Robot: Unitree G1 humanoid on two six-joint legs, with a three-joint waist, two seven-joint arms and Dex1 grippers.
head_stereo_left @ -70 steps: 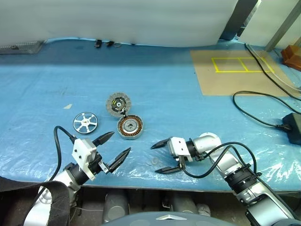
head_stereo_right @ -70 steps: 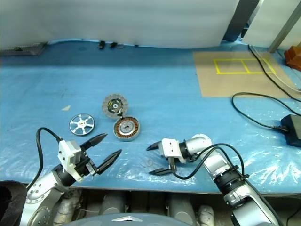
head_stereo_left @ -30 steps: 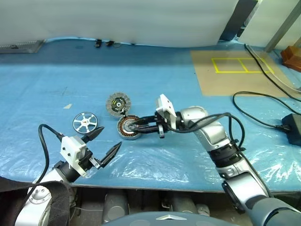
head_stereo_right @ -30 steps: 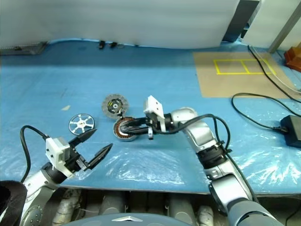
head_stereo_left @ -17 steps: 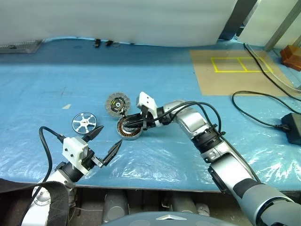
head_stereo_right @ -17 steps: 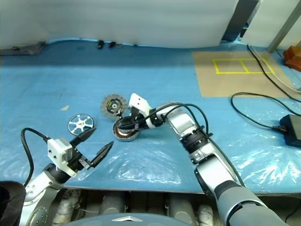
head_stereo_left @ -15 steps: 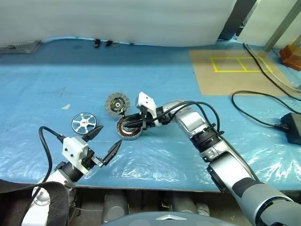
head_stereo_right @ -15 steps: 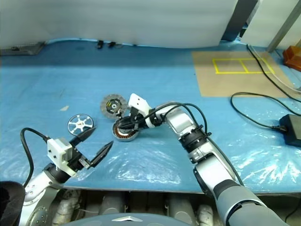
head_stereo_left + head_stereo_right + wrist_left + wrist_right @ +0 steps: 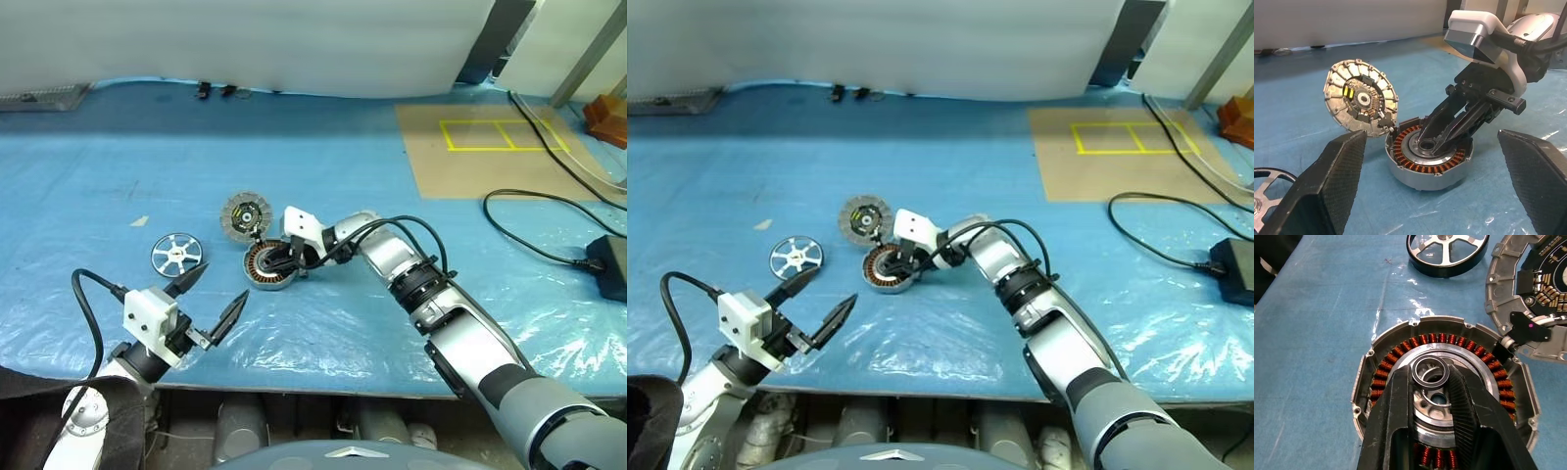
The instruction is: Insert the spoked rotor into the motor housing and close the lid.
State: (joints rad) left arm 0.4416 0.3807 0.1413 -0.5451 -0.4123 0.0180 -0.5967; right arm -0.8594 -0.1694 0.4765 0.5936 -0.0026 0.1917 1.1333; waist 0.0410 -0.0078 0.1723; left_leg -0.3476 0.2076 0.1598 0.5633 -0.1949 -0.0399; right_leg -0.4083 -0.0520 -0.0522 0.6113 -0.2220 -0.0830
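We are pinching a small dark ring point(image 9: 1430, 372) in the right gripper point(image 9: 1431, 382) over the motor housing point(image 9: 1444, 396); we should centre it squarely on the hub. The left gripper point(image 9: 216, 301) is hanging wide open, empty.

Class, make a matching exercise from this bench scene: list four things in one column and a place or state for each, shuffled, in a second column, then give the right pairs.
Things:
1. spoked wheel
2. lid
3. small dark ring
4. left pincer

Places or states:
A. gripped at the tips of the right pincer, over the centre of the round can
B. wide open, holding nothing
C. lying alone on the blue sheet
D. swung open, dark inner face showing

Pairs: 1-C, 2-D, 3-A, 4-B
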